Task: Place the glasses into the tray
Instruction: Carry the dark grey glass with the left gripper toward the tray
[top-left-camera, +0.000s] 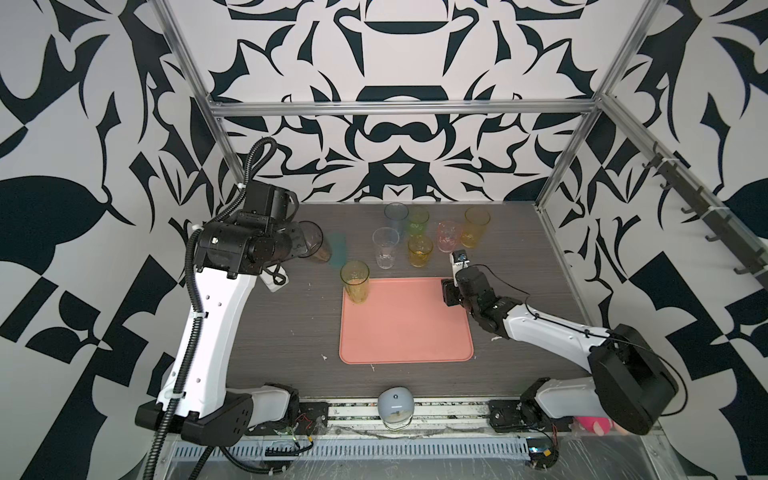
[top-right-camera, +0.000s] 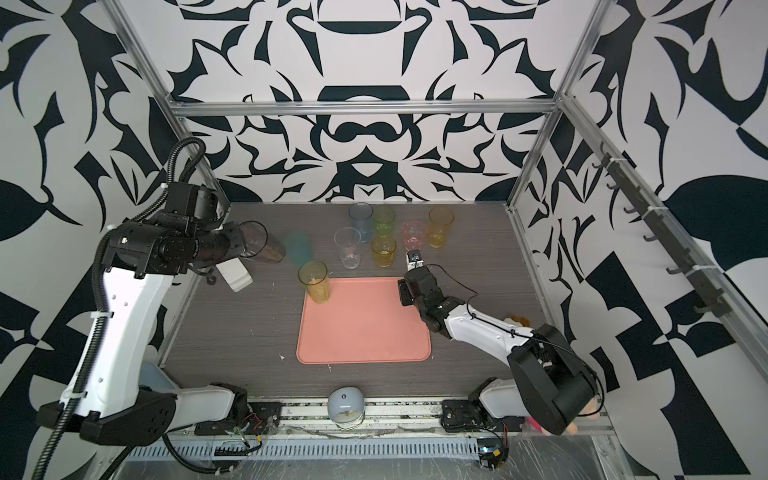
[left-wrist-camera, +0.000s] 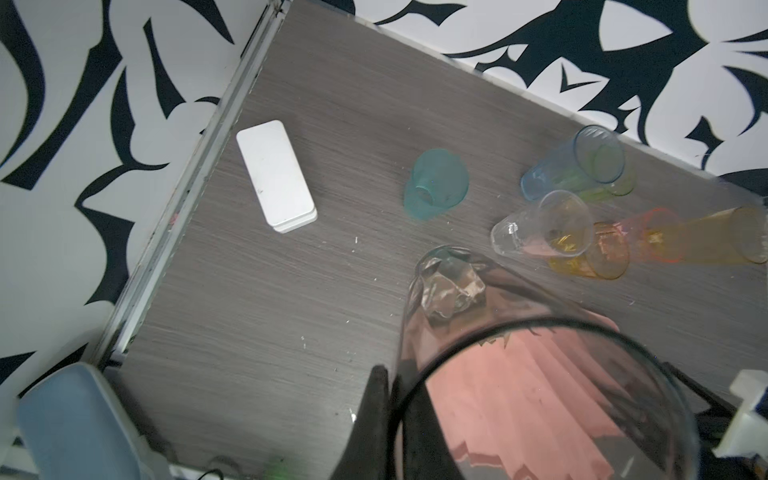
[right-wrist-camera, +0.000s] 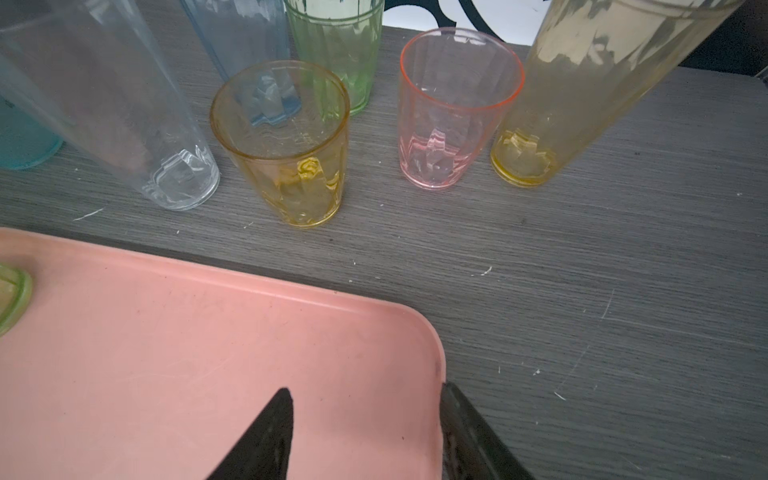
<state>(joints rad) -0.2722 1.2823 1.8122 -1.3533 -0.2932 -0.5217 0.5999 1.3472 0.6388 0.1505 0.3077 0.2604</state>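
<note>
1. The left end effector (left-wrist-camera: 392, 419) was clamped tight on the rim of the smoky grey glass (top-left-camera: 320, 249), pinching its wall.
2. That glass hung tilted at the left side of the counter (top-left-camera: 282, 332), off to the left of the far left corner of the tray (top-left-camera: 407, 332) and not over it. I could not tell whether its base cleared the counter.
3. The teal glass (left-wrist-camera: 436, 183) stood on the counter just beside the grey one. It looked smeared in both top views.
4. The right end effector (right-wrist-camera: 365, 388) hovered over the tray's far right corner, its jaws standing apart with nothing between them.
5. One tall yellow glass (top-left-camera: 355, 282) stood upright in the tray's far left corner.
6. Six more glasses stood on the counter behind the tray. The nearer ones were the clear glass (top-left-camera: 385, 253), the short amber glass (top-left-camera: 419, 251), the pink glass (top-left-camera: 449, 237) and a second tall yellow tumbler (top-left-camera: 476, 228).
7. The blue glass (top-left-camera: 395, 218) and the green glass (top-left-camera: 417, 222) stood side by side behind those, close to the back wall.
8. A white box (left-wrist-camera: 276, 174) lay flat near the counter's left edge.
9. A pale dome gadget (top-left-camera: 395, 407) sat at the counter's front edge.
</note>
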